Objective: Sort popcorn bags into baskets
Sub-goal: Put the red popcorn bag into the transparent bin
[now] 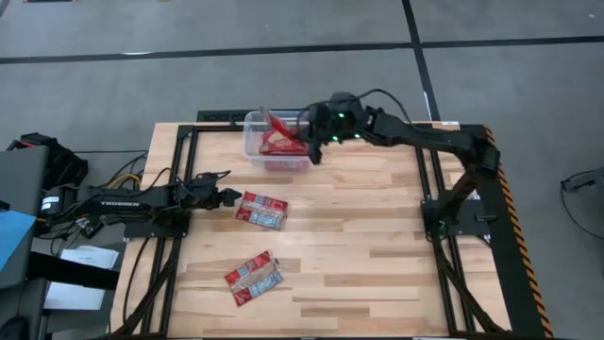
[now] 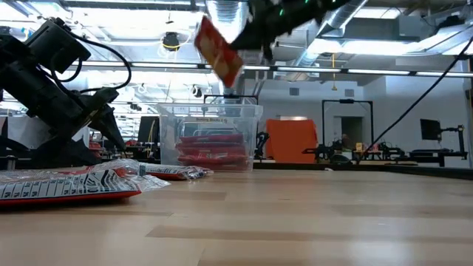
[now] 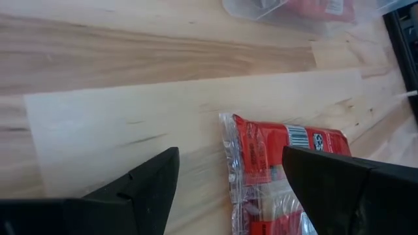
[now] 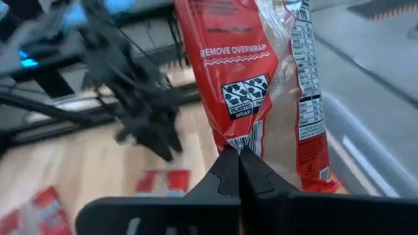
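Above the clear bin (image 1: 276,142) at upper centre, the right gripper (image 4: 238,171) pinches a dangling popcorn bag (image 4: 261,85); the left gripper (image 3: 228,176) gapes beside another packet (image 3: 287,176).

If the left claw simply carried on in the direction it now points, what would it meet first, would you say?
Probably the popcorn bag lying flat just ahead of the open left claw; the left wrist view shows its near end between the fingers. The bin lies well beyond, off that line.

Overhead and table-level cameras share the clear bin (image 1: 274,142); wrist cameras look closely past their fingers.
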`<state>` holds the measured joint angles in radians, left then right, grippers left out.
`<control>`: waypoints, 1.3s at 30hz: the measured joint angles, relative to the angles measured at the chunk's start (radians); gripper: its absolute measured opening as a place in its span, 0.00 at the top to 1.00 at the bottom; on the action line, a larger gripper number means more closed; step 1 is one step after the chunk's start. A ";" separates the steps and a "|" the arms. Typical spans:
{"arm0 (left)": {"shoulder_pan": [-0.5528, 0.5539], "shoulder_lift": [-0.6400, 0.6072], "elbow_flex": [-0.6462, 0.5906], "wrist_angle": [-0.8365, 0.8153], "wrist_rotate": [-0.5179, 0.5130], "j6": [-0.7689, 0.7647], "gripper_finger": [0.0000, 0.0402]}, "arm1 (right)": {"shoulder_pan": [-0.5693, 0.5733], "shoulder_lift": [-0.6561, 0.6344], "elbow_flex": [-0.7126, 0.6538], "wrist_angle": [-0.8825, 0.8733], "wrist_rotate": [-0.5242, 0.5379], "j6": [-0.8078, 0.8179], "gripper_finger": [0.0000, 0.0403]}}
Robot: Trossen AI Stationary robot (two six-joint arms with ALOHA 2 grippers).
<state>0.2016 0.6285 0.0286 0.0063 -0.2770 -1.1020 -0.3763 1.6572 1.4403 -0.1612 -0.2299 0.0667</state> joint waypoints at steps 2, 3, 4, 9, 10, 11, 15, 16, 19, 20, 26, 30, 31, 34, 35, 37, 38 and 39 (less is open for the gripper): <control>0.000 0.000 0.000 0.000 0.000 0.015 0.35 | -0.022 0.047 0.005 -0.001 -0.012 -0.013 0.99; 0.000 0.000 0.000 0.000 0.000 0.022 0.35 | -0.030 0.077 0.021 -0.001 -0.012 -0.029 1.00; 0.000 0.000 0.000 0.000 -0.001 0.030 0.35 | -0.038 0.099 0.035 -0.021 -0.011 -0.045 1.00; 0.000 0.000 0.000 0.001 -0.012 0.049 0.35 | -0.075 0.214 0.141 -0.163 -0.007 -0.154 1.00; 0.000 0.000 0.000 0.002 -0.018 0.043 0.35 | -0.082 0.238 0.168 -0.177 -0.007 -0.174 1.00; 0.000 0.000 0.000 0.003 -0.025 0.033 0.35 | -0.090 0.260 0.191 -0.202 -0.006 -0.197 1.00; 0.000 0.007 0.000 0.004 -0.041 -0.035 0.35 | -0.107 0.341 0.282 -0.335 0.007 -0.282 0.99; 0.000 0.011 0.000 0.004 -0.042 -0.064 0.35 | -0.109 0.359 0.304 -0.371 0.019 -0.301 0.99; 0.000 0.015 0.000 0.004 -0.043 -0.113 0.35 | -0.110 0.401 0.348 -0.448 0.084 -0.344 0.99; 0.000 0.019 0.000 0.004 -0.048 -0.115 0.35 | -0.110 0.414 0.358 -0.463 0.104 -0.361 0.98; 0.000 0.026 0.000 0.005 -0.064 -0.144 0.35 | -0.108 0.453 0.381 -0.493 0.124 -0.426 0.89; 0.000 0.026 0.000 0.006 -0.071 -0.151 0.35 | -0.108 0.459 0.381 -0.484 0.125 -0.445 0.79; 0.000 0.026 0.000 0.006 -0.074 -0.151 0.35 | -0.108 0.459 0.381 -0.474 0.126 -0.455 0.76; 0.000 0.026 0.000 0.006 -0.078 -0.152 0.35 | -0.109 0.452 0.380 -0.463 0.128 -0.461 0.65; 0.000 0.026 0.000 0.006 -0.078 -0.151 0.35 | -0.109 0.449 0.388 -0.467 0.133 -0.460 0.62; 0.000 0.026 0.000 0.006 -0.077 -0.152 0.35 | -0.110 0.439 0.429 -0.496 0.138 -0.457 0.55; 0.000 0.026 0.000 0.006 -0.076 -0.152 0.35 | -0.109 0.433 0.459 -0.527 0.137 -0.457 0.52; 0.000 0.026 0.000 0.006 -0.074 -0.152 0.35 | -0.107 0.427 0.493 -0.561 0.129 -0.458 0.50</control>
<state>0.2020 0.6548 0.0288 0.0128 -0.3510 -1.2541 -0.4837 2.0838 1.9336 -0.7224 -0.1008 -0.3908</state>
